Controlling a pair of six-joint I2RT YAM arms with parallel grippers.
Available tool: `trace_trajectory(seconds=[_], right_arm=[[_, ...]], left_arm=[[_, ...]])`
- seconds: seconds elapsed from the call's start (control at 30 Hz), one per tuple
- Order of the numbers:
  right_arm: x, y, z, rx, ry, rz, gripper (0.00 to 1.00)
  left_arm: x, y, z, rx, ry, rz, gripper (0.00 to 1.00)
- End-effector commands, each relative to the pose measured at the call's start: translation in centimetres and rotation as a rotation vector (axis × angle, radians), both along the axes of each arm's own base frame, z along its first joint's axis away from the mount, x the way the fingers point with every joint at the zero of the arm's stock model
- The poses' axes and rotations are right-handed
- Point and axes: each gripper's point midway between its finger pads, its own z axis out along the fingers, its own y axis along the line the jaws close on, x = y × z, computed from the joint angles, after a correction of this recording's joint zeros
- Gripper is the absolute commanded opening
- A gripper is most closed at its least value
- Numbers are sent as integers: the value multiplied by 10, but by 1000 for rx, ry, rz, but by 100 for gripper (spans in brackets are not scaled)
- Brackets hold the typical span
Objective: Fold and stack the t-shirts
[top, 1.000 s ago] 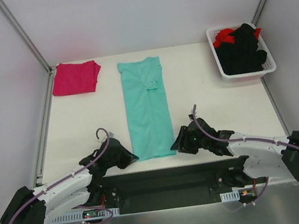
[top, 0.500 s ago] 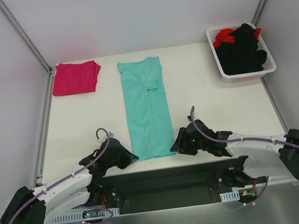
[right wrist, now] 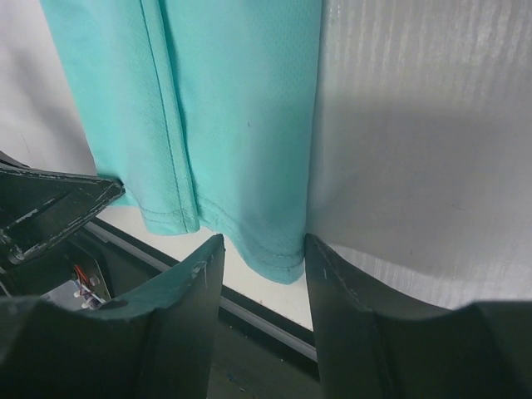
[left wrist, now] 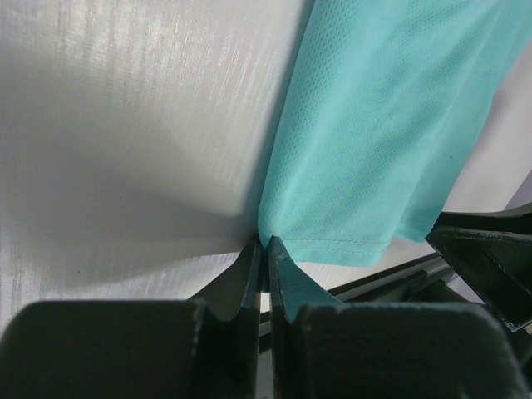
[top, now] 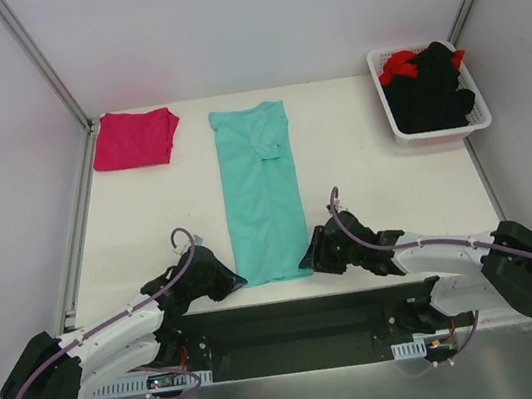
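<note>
On the tabletop (top: 368,143), the near left corner of the teal shirt (top: 261,195) is pinched by the left claw (left wrist: 264,243); the right corner is straddled by the half-open right claw (right wrist: 264,245), apparently for folding.

My left pincer (left wrist: 264,249) and right pincer (right wrist: 264,249) are black. The green shirt (top: 261,195) is plain mint with a fine mesh weave, the pink shirt (top: 137,138) plain magenta. The white basket (top: 438,133) holds black clothes (top: 428,93) and a red garment (top: 399,64); the table (top: 372,162) is white.
</note>
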Motion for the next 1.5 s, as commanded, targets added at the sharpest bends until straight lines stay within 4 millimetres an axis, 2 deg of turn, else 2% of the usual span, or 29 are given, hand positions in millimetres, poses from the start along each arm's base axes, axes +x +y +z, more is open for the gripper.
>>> trace_trajectory(seconds=[0.0,0.27,0.47,0.6,0.7,0.8,1.13,1.37,1.47], right_arm=[[12,12,16,18,-61,11,46],[15,-1,13,-38,-81,-13,42],[13,-13,9,-65,-84,-33,24],[12,-14,9,-66,-83,-32,10],[11,-12,9,-66,-81,-28,10],[10,-10,7,-67,-66,-15,16],[9,0,5,-68,-55,14,17],[10,-1,7,-74,-63,14,18],[10,-3,9,-82,-71,13,23]], left_arm=[[-8,8,-12,50,33,-1,1],[-7,7,-10,48,29,-4,1],[-8,8,-12,53,33,-3,1],[-7,8,-12,56,33,-2,1],[-7,8,-12,58,37,-5,1],[-7,8,-12,57,35,-5,1],[-7,8,-14,62,35,-5,1],[-7,7,-15,62,39,-7,1],[-7,6,-15,59,39,-11,1]])
